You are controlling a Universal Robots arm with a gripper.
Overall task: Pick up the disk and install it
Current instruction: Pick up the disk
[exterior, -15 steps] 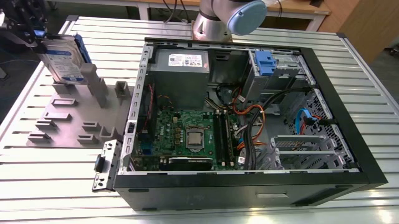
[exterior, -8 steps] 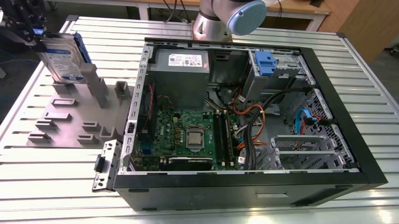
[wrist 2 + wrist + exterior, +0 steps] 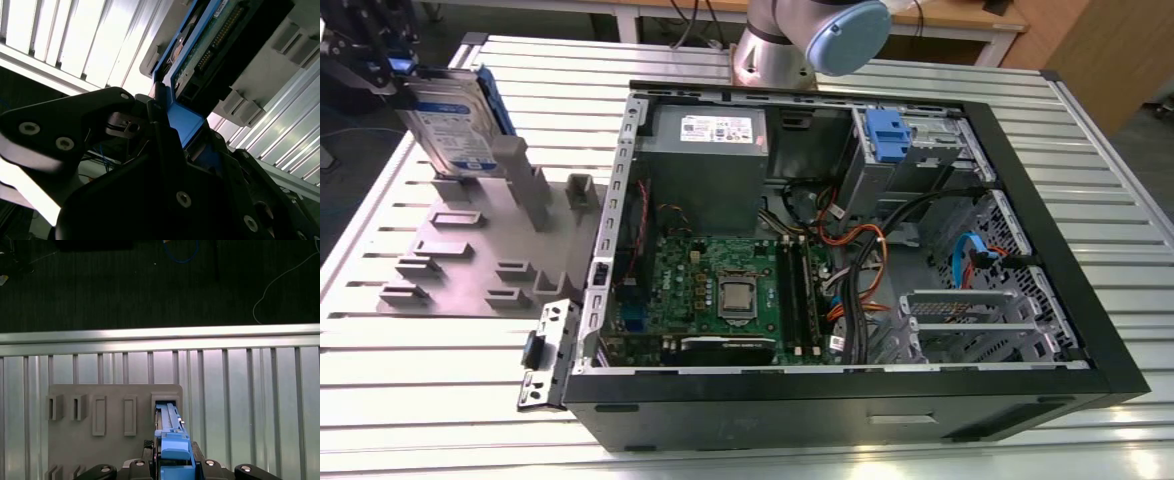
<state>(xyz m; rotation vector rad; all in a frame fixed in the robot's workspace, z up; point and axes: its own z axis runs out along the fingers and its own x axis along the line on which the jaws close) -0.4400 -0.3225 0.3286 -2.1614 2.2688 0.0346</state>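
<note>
The disk (image 3: 451, 125) stands on edge, slightly tilted, at the far end of the grey slotted holder (image 3: 480, 255) on the exterior view's left. Its white-and-blue label faces the camera and its blue carrier runs along the back edge. My gripper (image 3: 384, 72) is shut on the disk's upper end. In the first wrist view the blue carrier tab (image 3: 174, 452) sits between the fingers of the gripper (image 3: 172, 465), and the disk's lower end is in the holder's end slot (image 3: 166, 401). In the second wrist view the gripper (image 3: 167, 117) clamps the blue carrier (image 3: 182, 120).
An open computer case (image 3: 1067, 330) lies on the slatted metal table (image 3: 400, 400), with motherboard (image 3: 720, 290), cables and a drive cage. Another blue-tabbed carrier (image 3: 887, 135) sits in a bay at the case's far corner. The arm's base (image 3: 787, 45) stands behind the case.
</note>
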